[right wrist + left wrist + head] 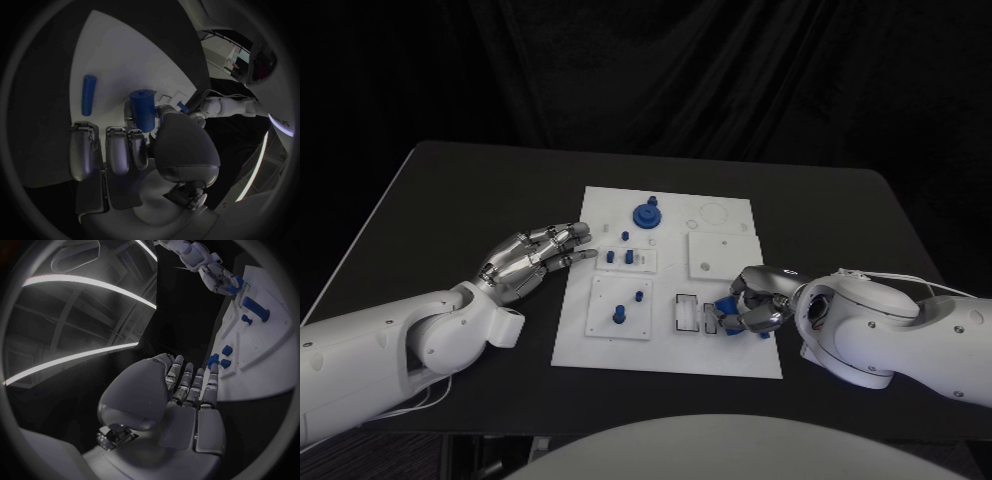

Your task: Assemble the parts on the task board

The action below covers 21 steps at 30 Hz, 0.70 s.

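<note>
right hand (750, 305) pinches blue peg (143, 110) over board (733, 355); keep upright, seat gently; left hand (531, 258) flat, empty

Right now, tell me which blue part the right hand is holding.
The thick blue cylinder, gripped upright in the right hand's fingers at the task board's near right corner. The thinner blue rod lies untouched beside it.

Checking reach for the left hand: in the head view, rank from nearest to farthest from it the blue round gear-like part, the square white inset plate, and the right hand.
From the left hand:
1. Blue round gear-like part, on the board's far side, nearest.
2. Square white inset plate, on the board's right half.
3. Right hand, at the board's near right edge, farthest.
</note>
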Motion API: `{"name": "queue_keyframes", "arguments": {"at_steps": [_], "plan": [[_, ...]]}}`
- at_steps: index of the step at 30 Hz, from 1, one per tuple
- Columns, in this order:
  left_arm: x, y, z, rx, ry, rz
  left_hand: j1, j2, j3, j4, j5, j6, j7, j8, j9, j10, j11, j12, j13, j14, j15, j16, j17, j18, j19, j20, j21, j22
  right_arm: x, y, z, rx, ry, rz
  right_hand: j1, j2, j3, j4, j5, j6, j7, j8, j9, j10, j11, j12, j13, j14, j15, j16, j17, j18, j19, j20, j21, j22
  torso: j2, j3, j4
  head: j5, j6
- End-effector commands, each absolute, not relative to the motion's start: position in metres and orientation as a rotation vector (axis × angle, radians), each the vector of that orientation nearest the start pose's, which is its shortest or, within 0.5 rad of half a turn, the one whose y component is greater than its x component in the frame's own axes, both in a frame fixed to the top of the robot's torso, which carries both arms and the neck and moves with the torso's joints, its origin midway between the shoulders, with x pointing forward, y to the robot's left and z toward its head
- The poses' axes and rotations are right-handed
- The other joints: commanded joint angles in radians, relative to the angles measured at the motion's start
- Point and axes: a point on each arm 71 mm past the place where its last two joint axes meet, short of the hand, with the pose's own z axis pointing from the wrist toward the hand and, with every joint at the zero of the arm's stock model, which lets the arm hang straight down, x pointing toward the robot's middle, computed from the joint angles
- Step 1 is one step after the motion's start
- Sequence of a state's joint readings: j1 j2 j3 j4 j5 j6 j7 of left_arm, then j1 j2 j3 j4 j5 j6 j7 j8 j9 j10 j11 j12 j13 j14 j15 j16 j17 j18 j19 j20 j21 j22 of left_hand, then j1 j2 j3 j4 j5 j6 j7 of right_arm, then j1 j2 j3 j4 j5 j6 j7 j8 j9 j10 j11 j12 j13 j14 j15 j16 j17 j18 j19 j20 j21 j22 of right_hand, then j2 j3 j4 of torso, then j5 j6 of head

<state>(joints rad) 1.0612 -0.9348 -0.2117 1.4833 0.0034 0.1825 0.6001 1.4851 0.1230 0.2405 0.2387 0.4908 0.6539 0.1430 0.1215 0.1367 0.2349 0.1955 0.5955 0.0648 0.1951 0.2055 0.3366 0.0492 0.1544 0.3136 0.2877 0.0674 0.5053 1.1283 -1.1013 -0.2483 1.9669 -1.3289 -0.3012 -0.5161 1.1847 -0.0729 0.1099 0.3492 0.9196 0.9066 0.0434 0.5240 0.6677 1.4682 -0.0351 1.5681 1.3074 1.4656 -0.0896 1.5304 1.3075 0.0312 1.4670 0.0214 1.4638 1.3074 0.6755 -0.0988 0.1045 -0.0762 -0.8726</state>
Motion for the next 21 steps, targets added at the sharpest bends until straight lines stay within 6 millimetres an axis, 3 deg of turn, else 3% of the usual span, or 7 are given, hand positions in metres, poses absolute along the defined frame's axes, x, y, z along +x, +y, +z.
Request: {"name": "queue_keyframes", "arguments": {"at_steps": [1, 4, 6, 8, 10, 12, 21], "plan": [[0.42, 0.246, -0.283, -1.18, 1.597, -1.92, -0.011, 0.0, 0.002, 0.007, -0.003, 0.0, 0.006, 0.007, -0.001, 0.007, -0.001, 0.007, 0.001, 0.003, 0.001, 0.005, 0.001, -0.003, 0.008, 0.001, 0.002, -0.001, 0.344, -0.214, -0.251, 0.318, 2.073, 0.63, -0.024, 0.019, 0.14, -0.102, -0.043, 0.012, -0.011, 0.021, 0.034, 0.103, -0.002, 0.003, 0.263, 0.095, -0.007, 0.006, 0.209, -0.005, 0.062, -0.007, 0.008, 0.229, 0.001, -0.0002, -0.0017, -0.001, 0.0], [0.42, 0.245, -0.283, -1.181, 1.599, -1.922, -0.011, 0.0, 0.002, 0.007, -0.003, 0.0, 0.006, 0.007, -0.001, 0.007, -0.001, 0.007, 0.001, 0.003, 0.001, 0.005, 0.001, -0.003, 0.008, 0.001, 0.002, -0.001, 0.342, -0.209, -0.25, 0.346, 2.079, 0.663, -0.069, 0.025, 0.139, -0.067, -0.182, 0.016, -0.013, 0.019, 0.041, 0.103, -0.003, 0.003, 0.263, 0.094, -0.008, 0.006, 0.207, -0.005, 0.061, -0.008, 0.009, 0.229, 0.0, -0.0004, -0.0016, -0.002, 0.0], [0.42, 0.245, -0.284, -1.181, 1.6, -1.923, -0.011, 0.0, 0.002, 0.007, -0.003, 0.0, 0.006, 0.007, -0.001, 0.007, -0.001, 0.007, 0.001, 0.003, 0.001, 0.005, 0.001, -0.003, 0.008, 0.001, 0.002, -0.001, 0.342, -0.207, -0.251, 0.353, 2.093, 0.671, -0.098, 0.034, 0.131, -0.06, -0.25, 0.019, -0.012, 0.017, 0.041, 0.103, -0.001, 0.003, 0.263, 0.094, -0.007, 0.005, 0.205, -0.005, 0.061, -0.007, 0.007, 0.229, 0.0, -0.0003, -0.0009, -0.003, 0.0], [0.42, 0.245, -0.284, -1.181, 1.602, -1.924, -0.011, 0.0, 0.002, 0.007, -0.003, 0.0, 0.006, 0.007, -0.001, 0.007, -0.001, 0.007, 0.001, 0.003, 0.001, 0.005, 0.001, -0.003, 0.008, 0.001, 0.002, -0.001, 0.343, -0.205, -0.253, 0.353, 2.112, 0.672, -0.11, 0.039, 0.129, -0.059, -0.274, 0.02, -0.011, 0.015, 0.041, 0.103, -0.001, 0.003, 0.263, 0.094, -0.006, 0.004, 0.204, -0.005, 0.06, -0.007, 0.007, 0.228, 0.0, -0.0007, 0.0007, -0.005, 0.0], [0.42, 0.244, -0.284, -1.181, 1.602, -1.925, -0.011, 0.0, 0.002, 0.007, -0.003, 0.0, 0.006, 0.007, -0.001, 0.007, -0.001, 0.007, 0.001, 0.003, 0.001, 0.005, 0.001, -0.003, 0.008, 0.001, 0.002, -0.001, 0.344, -0.203, -0.255, 0.349, 2.129, 0.671, -0.171, 0.059, 0.111, -0.058, -0.375, 0.024, -0.009, 0.009, 0.04, 0.103, 0.001, 0.003, 0.263, 0.092, -0.004, 0.0, 0.196, -0.004, 0.058, -0.005, 0.003, 0.227, 0.0, -0.0014, 0.0014, -0.006, 0.0], [0.42, 0.244, -0.284, -1.181, 1.603, -1.926, -0.011, 0.0, 0.002, 0.007, -0.003, 0.0, 0.006, 0.007, -0.001, 0.008, -0.001, 0.007, 0.001, 0.004, 0.001, 0.005, 0.001, -0.003, 0.008, 0.001, 0.002, -0.001, 0.345, -0.201, -0.257, 0.345, 2.141, 0.67, -0.194, 0.067, 0.103, -0.058, -0.422, 0.026, -0.009, 0.005, 0.04, 0.103, 0.002, 0.003, 0.263, 0.091, -0.004, -0.003, 0.191, -0.002, 0.056, -0.004, -0.002, 0.225, 0.0, -0.0018, 0.0009, -0.004, 0.0], [0.42, 0.243, -0.286, -1.185, 1.609, -1.929, -0.012, 0.0, 0.002, 0.008, -0.004, 0.0, 0.007, 0.008, -0.001, 0.008, 0.0, 0.007, 0.001, 0.005, 0.002, 0.007, 0.001, -0.003, 0.008, 0.001, 0.002, -0.001, 0.351, -0.196, -0.262, 0.344, 2.16, 0.65, -0.253, 0.084, 0.078, -0.056, -0.515, 0.026, -0.008, -0.002, 0.043, 0.103, 0.002, 0.003, 0.263, 0.09, -0.004, -0.007, 0.183, 0.0, 0.051, -0.003, -0.012, 0.222, 0.001, -0.0015, 0.0001, -0.004, 0.0]]}}
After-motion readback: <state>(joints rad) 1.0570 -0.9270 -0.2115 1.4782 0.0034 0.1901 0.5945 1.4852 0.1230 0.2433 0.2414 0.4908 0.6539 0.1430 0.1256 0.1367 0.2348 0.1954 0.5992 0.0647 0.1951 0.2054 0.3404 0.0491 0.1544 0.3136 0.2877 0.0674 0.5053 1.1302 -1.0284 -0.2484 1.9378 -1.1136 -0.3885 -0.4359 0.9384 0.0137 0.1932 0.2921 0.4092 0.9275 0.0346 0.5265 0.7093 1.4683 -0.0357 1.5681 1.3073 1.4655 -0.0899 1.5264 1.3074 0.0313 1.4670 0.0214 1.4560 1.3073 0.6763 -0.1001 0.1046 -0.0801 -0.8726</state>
